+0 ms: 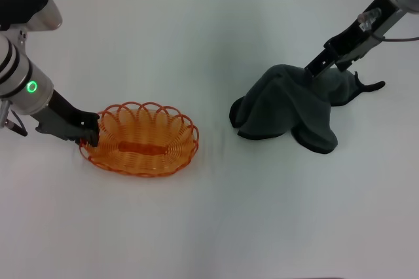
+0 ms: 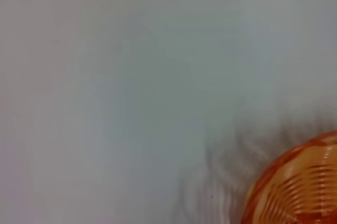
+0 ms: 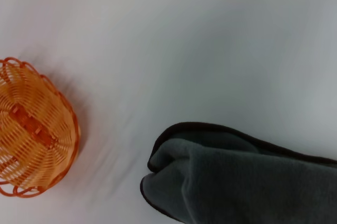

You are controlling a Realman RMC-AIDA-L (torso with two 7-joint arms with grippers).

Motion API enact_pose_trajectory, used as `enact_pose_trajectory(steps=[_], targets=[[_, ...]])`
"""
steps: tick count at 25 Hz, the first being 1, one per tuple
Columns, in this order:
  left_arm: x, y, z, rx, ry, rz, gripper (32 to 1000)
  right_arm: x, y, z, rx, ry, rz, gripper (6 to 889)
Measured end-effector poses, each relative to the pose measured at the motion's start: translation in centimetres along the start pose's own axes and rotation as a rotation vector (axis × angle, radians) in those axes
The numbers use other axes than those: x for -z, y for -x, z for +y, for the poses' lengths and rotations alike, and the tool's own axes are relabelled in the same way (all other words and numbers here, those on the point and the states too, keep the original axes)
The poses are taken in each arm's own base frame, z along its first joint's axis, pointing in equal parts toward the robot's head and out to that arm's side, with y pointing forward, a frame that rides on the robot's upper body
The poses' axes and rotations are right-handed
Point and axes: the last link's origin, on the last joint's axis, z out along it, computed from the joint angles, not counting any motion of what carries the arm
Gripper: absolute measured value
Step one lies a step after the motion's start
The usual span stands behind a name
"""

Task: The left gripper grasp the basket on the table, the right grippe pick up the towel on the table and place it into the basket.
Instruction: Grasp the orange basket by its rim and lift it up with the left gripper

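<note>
- Our left gripper (image 1: 91,130) is at the basket's (image 1: 141,140) left rim, its fingers pinching the wire edge as far as the head view shows; the basket sits on the table (image 1: 209,226), left of centre.
- Our right gripper (image 1: 313,69) is open above the towel, the cloth peaked beneath it like a tent while its lower folds rest on the table, well apart from the basket.
- The step in hand looks like the left gripper's grip on the basket's rim: next we should grip the towel and raise it until its folds clear the table, then carry it across.
- We should keep the basket steady and release the towel over its middle, since it is about as wide as the basket and could drape over the rim.
- Nothing else stands between them; the path is open table.
</note>
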Motion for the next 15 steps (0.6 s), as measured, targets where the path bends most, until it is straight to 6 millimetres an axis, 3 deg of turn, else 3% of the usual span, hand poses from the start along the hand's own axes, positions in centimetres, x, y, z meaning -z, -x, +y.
enact_pose_trajectory(steps=[8,15], targets=[[0.0,-0.05,0.11,-0.018,0.01,0.005,190,0.02,0.05,0.02,0.001,-0.001,-0.001,867],[0.13,-0.07,0.38,-0.03,0.047,0.008,153,0.0,0.05,0.02,0.001,-0.001,-0.001,867]])
